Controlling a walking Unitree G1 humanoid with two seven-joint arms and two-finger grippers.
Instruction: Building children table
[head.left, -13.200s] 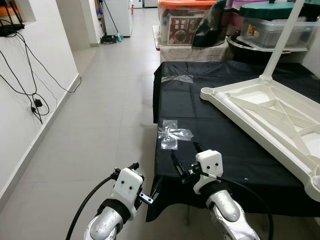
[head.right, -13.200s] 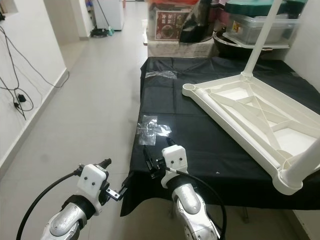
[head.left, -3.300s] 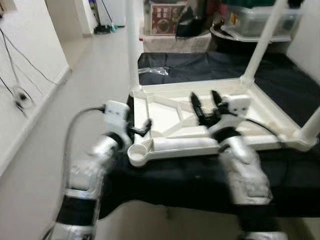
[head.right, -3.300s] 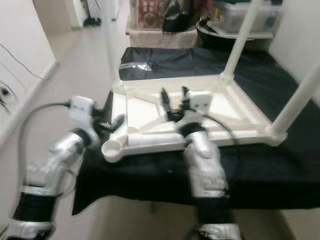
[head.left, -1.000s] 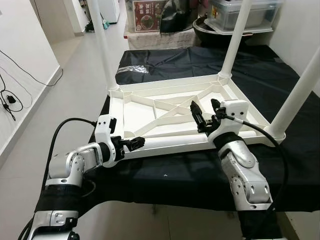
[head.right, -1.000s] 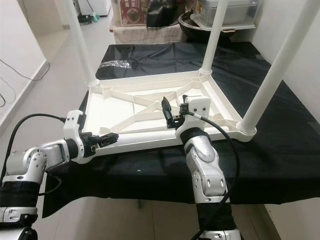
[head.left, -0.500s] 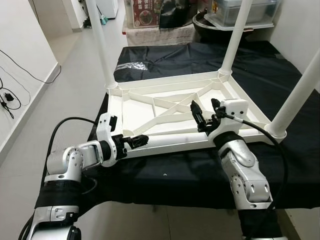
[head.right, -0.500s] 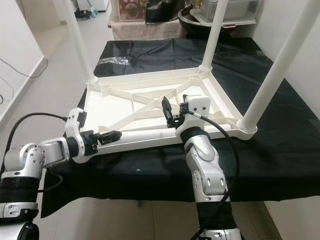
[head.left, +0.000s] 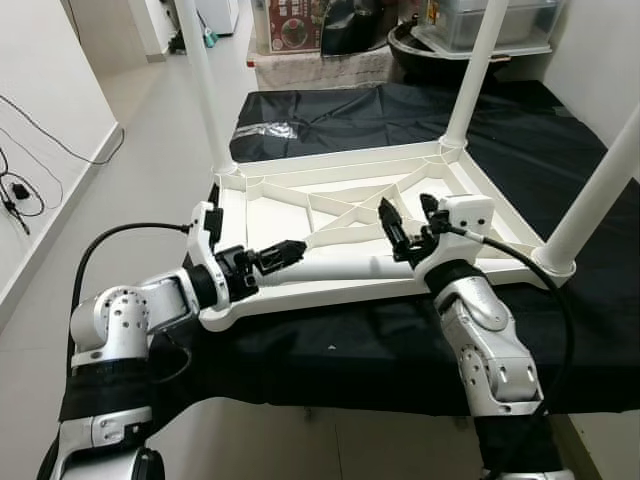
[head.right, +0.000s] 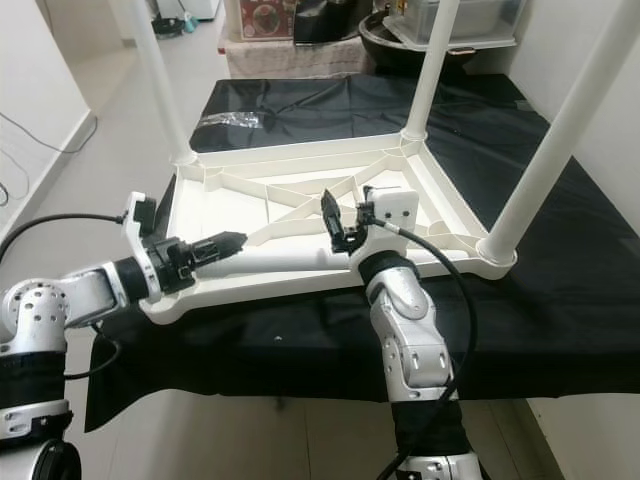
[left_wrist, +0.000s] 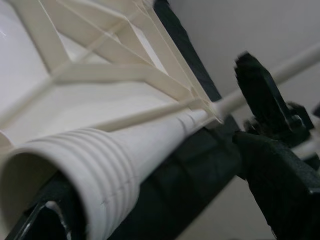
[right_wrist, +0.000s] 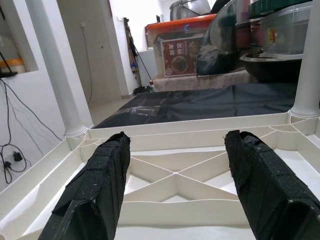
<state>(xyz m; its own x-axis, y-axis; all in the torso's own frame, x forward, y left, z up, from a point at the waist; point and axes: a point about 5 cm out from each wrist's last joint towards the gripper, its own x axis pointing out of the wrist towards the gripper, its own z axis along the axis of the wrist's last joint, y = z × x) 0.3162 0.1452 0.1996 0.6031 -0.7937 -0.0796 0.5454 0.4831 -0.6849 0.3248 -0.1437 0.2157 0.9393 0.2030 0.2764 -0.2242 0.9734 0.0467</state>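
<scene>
The white children's table (head.left: 330, 166) lies upside down on a black cloth. Three legs stand up from it: far left (head.left: 205, 90), far right (head.left: 470, 70) and near right (head.left: 600, 190). A loose white leg (head.left: 350, 265) lies along the near rim. My left gripper (head.left: 272, 256) is open at its ribbed end (left_wrist: 75, 165), one finger inside the hollow end, at the near left corner (head.left: 215, 318). My right gripper (head.left: 408, 228) hovers over the leg's other end, open, with nothing between its fingers (right_wrist: 95, 190).
The black cloth (head.left: 400, 120) covers a low platform whose front edge is just below my arms. Storage boxes and a pot (head.left: 480, 25) stand behind it. Tiled floor (head.left: 130, 150) opens to the left, with cables (head.left: 20, 190) along the wall.
My left gripper has moved to the leg's ribbed end at the near left corner. The right gripper has risen and stayed open.
</scene>
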